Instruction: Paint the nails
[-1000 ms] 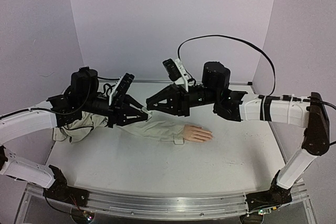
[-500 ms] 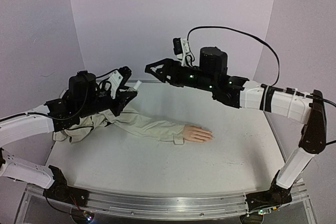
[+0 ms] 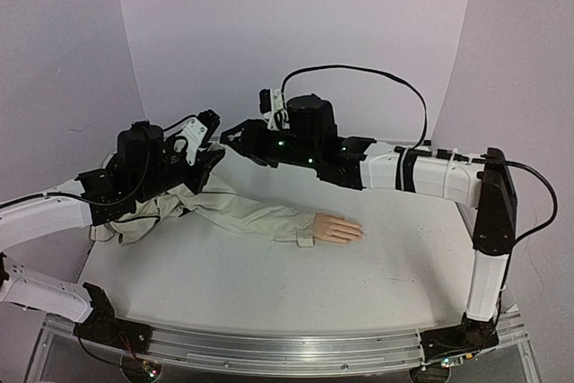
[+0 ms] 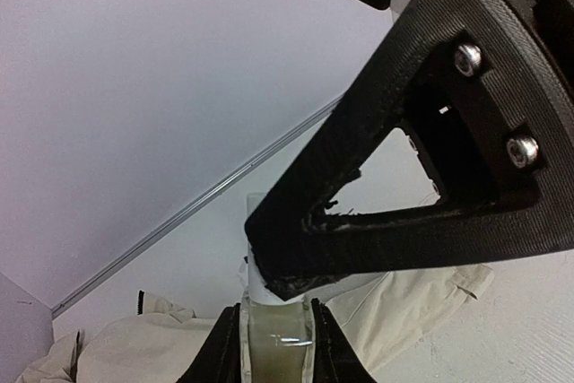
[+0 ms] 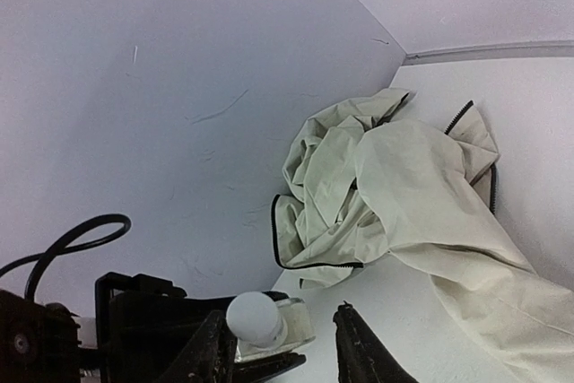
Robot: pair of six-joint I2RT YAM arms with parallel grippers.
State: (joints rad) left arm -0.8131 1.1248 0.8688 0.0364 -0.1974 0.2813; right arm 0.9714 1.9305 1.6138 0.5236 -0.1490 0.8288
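Black-fingered, my left end effector (image 4: 273,316) is clenched on a small bottle (image 4: 278,347) of pale, clear-looking liquid, holding it above the far left part of the counter (image 3: 314,289). My right end effector (image 5: 282,316) reaches in from the right and straddles the bottle's white cap (image 5: 254,316). Its fingers (image 5: 354,347) stand apart on either side, one close against the cap and the other with a visible gap. I read it as released, not gripping yet.

Below that meeting point, a beige jacket sleeve (image 3: 260,215) runs across the counter from the far left corner towards the middle. The rest of the jacket (image 5: 359,186) is heaped by the left edge. A peach mannequin hand (image 3: 338,228) sticks out of the cuff. It lies flat near the middle of the counter, its fingertips pointing to the right edge. The nails (image 3: 360,231) are at those fingertips, well apart from both end effectors, and they are too small for me to make out singly.

I judge the step in hand to be opening the bottle. The next move calls for closing the right fingers squarely on the cap. Then I would twist while the left holds firm and lift the cap clear without tipping the bottle.

Count: two end effectors, one bottle, one cap, one jacket, one mannequin hand. The nails I cannot count.
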